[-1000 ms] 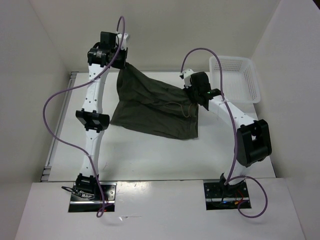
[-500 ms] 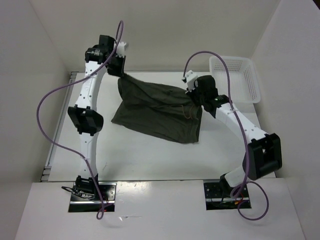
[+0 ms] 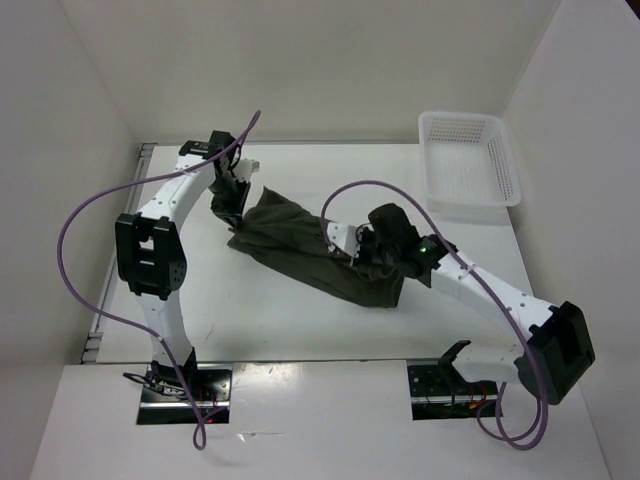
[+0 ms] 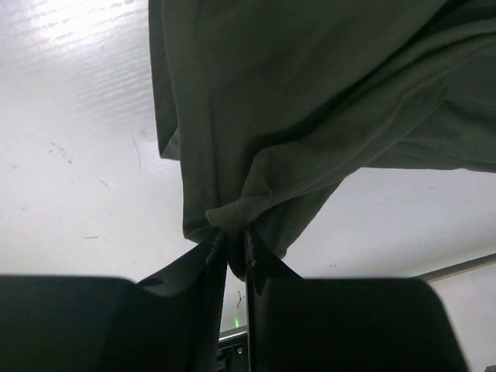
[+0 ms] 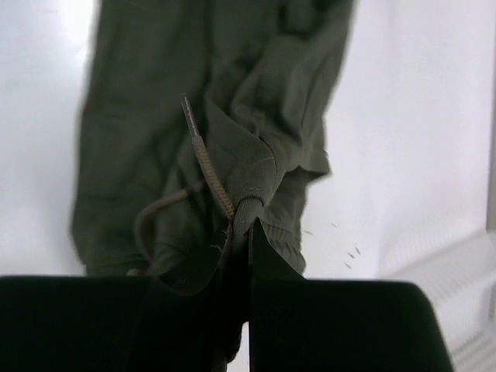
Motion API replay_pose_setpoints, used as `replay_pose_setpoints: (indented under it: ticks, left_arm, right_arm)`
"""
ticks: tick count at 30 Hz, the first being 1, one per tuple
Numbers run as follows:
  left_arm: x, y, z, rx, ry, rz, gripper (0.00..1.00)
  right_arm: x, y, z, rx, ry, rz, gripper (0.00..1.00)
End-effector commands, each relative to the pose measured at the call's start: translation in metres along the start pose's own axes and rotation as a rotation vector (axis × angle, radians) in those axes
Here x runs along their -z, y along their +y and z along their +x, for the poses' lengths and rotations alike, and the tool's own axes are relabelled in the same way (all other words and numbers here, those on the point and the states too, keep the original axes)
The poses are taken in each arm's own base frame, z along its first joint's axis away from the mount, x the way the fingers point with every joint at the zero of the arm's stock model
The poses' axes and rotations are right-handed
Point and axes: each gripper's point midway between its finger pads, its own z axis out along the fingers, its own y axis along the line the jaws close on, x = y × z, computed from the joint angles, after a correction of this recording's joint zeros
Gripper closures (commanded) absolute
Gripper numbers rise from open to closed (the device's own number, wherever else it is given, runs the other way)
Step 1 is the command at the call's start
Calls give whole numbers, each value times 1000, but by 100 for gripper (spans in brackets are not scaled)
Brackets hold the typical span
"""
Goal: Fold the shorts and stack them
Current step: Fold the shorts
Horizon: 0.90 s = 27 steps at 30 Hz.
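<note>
Shorts lie bunched on the table, long axis far-left to near-right. Left gripper: jaws clamped on the far-left end. Right gripper: jaws clamped on cloth beside the drawstring at the near-right end. 1 end per arm, cloth slack between.

Open lanes near and far – cloth across the middle.
Blocked across the middle of the surface by the shorts, strung diagonally from the left end effector to the right end effector, each pinched onto cloth. Passable over the bare near strip in front of the cloth and over the far-centre patch behind it. Hemmed by the white basket at the far right corner, the walls – and the left arm and right arm reaching in along either side.
</note>
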Motion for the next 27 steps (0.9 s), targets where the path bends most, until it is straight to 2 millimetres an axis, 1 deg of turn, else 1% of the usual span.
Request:
replay_pose_setpoints:
  ticks: [1, 2, 3, 4, 5, 6, 7, 8, 9, 10, 11, 12, 13, 14, 15, 16, 17, 18, 19, 20, 21, 22, 23, 24, 25, 26, 27]
  left_arm:
    - [17, 4, -4, -18, -63, -52, 80]
    - [16, 1, -8, -29, -80, -51, 80]
    - [18, 6, -14, -31, -100, -80, 80]
    - [21, 6, -22, -35, -130, -82, 80]
    - [28, 15, -38, -23, -197, -93, 82]
    - [28, 15, -44, -25, -210, -94, 82]
    - [29, 20, -44, -15, -211, -97, 82]
    - [29, 22, -43, -14, -210, -108, 84]
    - [20, 24, -33, -8, -172, -116, 84]
    - [13, 25, -30, -7, -164, -115, 84]
    - [10, 28, -26, -6, -163, -129, 84]
    - [4, 37, -22, 10, -152, -150, 84]
    - [-6, 45, -14, 27, -137, -153, 85]
    - [-6, 50, -11, 36, -138, -165, 85]
    - [-9, 54, -7, 46, -125, -166, 85]
    - [-16, 54, 4, 50, -92, -163, 85]
    - [-16, 53, 10, 51, -84, -162, 85]
    - [-22, 53, 18, 54, -58, -160, 85]
    - [-23, 48, 27, 45, -38, -155, 85]
    - [-32, 43, 46, 39, 13, -147, 83]
    - [-35, 36, 54, 16, 32, -154, 82]
    - [-36, 36, 59, 7, 36, -171, 79]
    - [-40, 36, 66, 9, 55, -169, 76]
    - [-40, 35, 67, -1, 48, -180, 71]
    - [-40, 38, 64, -2, 39, -198, 69]
    - [-40, 38, 62, -3, 29, -199, 67]
    - [-36, 41, 53, 4, 0, -203, 65]
  right_arm:
    - [12, 27, -11, 124, -40, -83, 100]
    - [17, 26, -12, 134, -46, -78, 100]
    - [20, 27, -14, 163, -58, -85, 100]
    - [23, 25, -16, 164, -66, -77, 100]
    - [28, 23, -19, 166, -81, -61, 100]
    - [31, 24, -17, 179, -77, -65, 100]
    - [33, 22, -19, 180, -85, -57, 100]
    - [37, 26, -11, 175, -67, -82, 100]
    - [40, 27, -5, 178, -58, -81, 100]
    - [42, 30, -2, 187, -53, -87, 100]
    - [48, 31, -1, 189, -62, -77, 100]
    - [49, 36, 5, 199, -57, -82, 100]
    - [52, 38, 5, 212, -71, -80, 100]
    - [55, 40, 3, 214, -87, -76, 100]
    - [61, 46, 7, 232, -92, -87, 100]
    - [64, 49, 5, 243, -110, -102, 100]
    - [65, 56, 9, 250, -108, -128, 100]
    - [69, 67, 10, 259, -111, -167, 100]
    - [67, 80, 5, 287, -133, -205, 100]
    - [68, 90, 2, 305, -154, -231, 100]
    - [70, 98, -2, 329, -175, -244, 96]
    - [71, 110, -14, 378, -217, -261, 83]
    - [71, 115, -15, 401, -226, -262, 62]
    - [77, 118, -22, 433, -260, -257, 46]
    - [78, 123, -28, 471, -284, -255, 30]
    - [81, 120, -34, 467, -304, -224, 23]
    - [83, 116, -40, 451, -327, -201, 17]
